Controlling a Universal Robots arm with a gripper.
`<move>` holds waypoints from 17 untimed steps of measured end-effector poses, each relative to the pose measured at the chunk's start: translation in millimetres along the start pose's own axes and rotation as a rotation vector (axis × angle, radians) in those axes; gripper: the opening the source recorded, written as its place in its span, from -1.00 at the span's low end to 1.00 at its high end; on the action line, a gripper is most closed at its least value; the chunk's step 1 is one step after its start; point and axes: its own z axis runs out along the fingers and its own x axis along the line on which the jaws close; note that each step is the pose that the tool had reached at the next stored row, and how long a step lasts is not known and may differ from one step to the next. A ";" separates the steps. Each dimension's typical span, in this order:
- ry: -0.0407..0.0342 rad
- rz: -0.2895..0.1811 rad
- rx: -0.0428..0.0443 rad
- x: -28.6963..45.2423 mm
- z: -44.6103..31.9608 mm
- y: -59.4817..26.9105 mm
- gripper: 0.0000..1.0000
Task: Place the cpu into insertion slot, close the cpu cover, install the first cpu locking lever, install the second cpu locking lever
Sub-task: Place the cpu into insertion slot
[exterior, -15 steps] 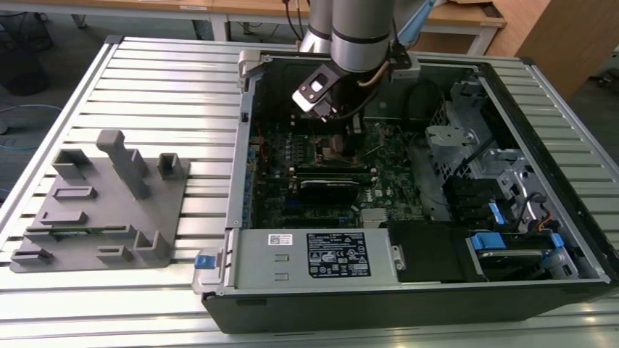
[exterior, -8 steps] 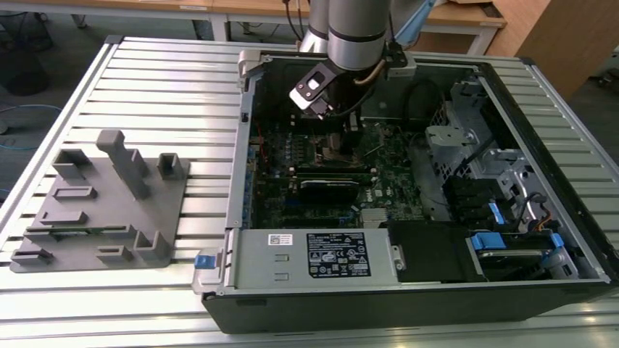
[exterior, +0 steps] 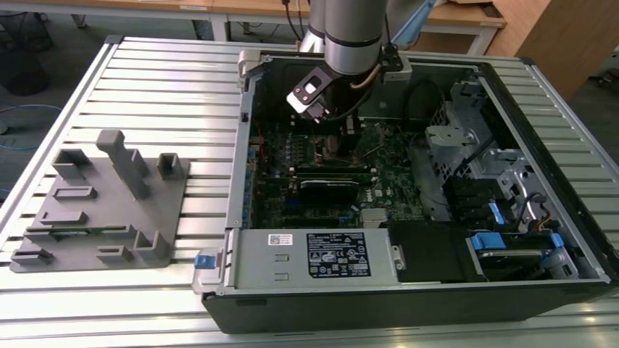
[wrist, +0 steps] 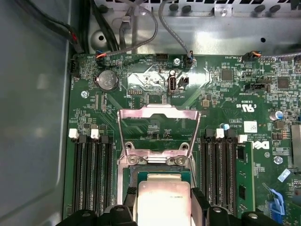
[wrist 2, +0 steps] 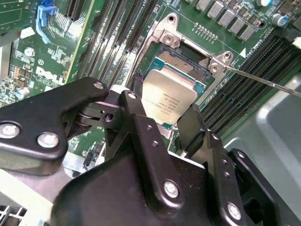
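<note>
A slatted metal table (exterior: 164, 80) stands on a grey floor (exterior: 72, 32), with wooden desks (exterior: 454, 16) behind it, a wooden cabinet (exterior: 561, 36) at the exterior view's right and a dark wire bin (exterior: 22, 65) at its left.

1. We count one computer case (exterior: 387, 313) with one power-supply box (exterior: 309, 255).
2. We count one grey rack (exterior: 106, 210) beside it.
3. We list one chip (wrist 2: 170, 101), one socket (wrist 2: 183, 59) and one cover frame (wrist: 157, 111).
4. We list one coin battery (wrist: 107, 80).
5. We list one robot arm (exterior: 353, 36) and one gripper (wrist 2: 164, 96) with two fingers (wrist 2: 141, 125).
</note>
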 end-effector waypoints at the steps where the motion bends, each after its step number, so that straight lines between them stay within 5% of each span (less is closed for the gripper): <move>1: -0.0001 0.000 0.0000 0.0 1.0 -0.2 0.07; 17: 0.0006 0.000 0.0000 3.7 7.2 -2.6 0.07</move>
